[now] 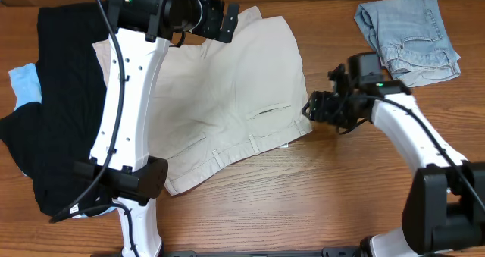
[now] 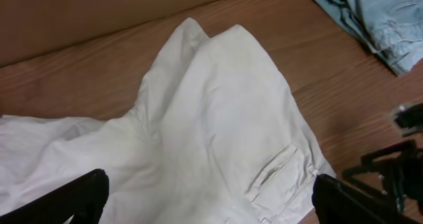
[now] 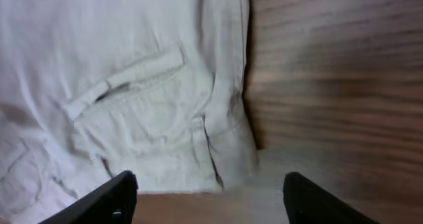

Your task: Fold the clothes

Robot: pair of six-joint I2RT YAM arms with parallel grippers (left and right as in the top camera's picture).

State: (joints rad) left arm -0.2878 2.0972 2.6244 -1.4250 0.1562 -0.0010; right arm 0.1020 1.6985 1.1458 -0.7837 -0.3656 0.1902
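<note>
- Overhead: the beige shorts [image 1: 235,83] lie flat in the middle of the tabletop [image 1: 318,204], with the waistband running from near-left to right. The right pincer [image 1: 312,109] sits just beside the waistband's right corner. It is nearer that corner than the left pincer [image 1: 223,20], which hangs over the far leg hem. The left arm hides the left part of the shorts.
- Left wrist: the left pincer [image 2: 208,187] has its fingers wide apart and holds nothing. The shorts lie beneath it. The fingers do not touch the cloth.
- Right wrist: the right pincer [image 3: 208,184] has its fingers apart and is empty. The waistband corner lies straight ahead between them. The near edge is blurred.
</note>
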